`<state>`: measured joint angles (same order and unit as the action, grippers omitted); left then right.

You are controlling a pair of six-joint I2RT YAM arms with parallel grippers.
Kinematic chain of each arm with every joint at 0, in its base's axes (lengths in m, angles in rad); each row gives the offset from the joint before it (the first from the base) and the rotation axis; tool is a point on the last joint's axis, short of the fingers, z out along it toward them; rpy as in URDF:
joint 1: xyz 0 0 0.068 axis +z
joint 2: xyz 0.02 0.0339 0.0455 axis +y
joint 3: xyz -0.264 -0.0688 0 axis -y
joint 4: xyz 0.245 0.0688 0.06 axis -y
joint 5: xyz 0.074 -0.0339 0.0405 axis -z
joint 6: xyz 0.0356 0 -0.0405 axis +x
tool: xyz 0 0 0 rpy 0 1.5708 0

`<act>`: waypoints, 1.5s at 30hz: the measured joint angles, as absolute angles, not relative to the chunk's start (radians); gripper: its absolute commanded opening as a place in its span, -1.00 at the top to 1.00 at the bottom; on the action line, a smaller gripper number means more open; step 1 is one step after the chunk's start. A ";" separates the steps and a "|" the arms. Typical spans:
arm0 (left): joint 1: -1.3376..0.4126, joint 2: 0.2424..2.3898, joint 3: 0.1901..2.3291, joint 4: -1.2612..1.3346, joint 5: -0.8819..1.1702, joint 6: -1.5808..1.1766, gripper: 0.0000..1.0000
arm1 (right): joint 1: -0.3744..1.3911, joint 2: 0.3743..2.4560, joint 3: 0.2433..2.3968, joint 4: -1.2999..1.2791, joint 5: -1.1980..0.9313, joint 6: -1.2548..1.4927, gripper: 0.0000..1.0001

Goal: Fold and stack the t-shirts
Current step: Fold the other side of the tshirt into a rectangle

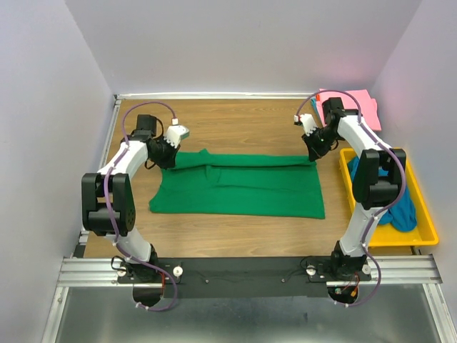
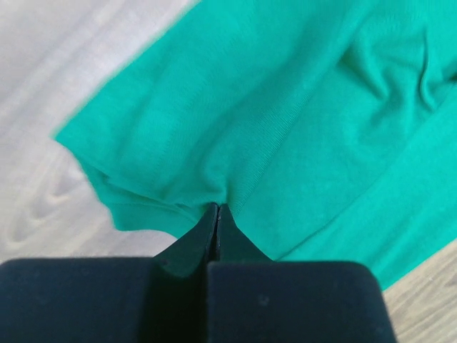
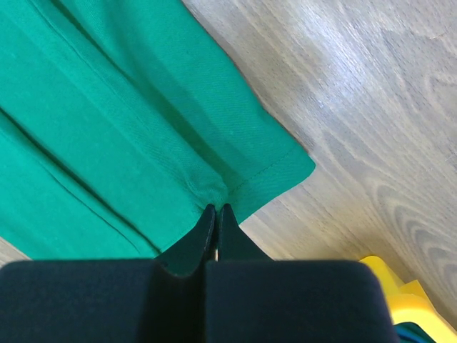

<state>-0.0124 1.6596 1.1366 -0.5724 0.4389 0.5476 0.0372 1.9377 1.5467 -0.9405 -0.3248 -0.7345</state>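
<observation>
Left hand and right hand both clamp the green t-shirt along its far edge, mid-fold; pink t-shirt already lies folded and stacked on a blue one, blue t-shirt in the yellow bin apparently awaits folding.

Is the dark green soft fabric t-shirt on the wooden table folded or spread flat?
Partly folded: the green t-shirt lies flat, yet a doubled strip runs along its far edge.
</observation>
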 measured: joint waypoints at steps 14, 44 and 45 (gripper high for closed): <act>-0.012 1.609 1.186 -0.630 0.431 0.567 1.00 | 0.037 1.922 1.522 -0.937 -0.323 -0.750 0.99; -0.012 1.721 1.053 -0.550 0.390 0.575 1.00 | 0.037 1.956 1.399 -0.878 -0.303 -0.760 0.99; -0.012 1.720 1.061 -0.560 0.390 0.575 1.00 | 0.037 1.956 1.401 -0.878 -0.300 -0.760 0.99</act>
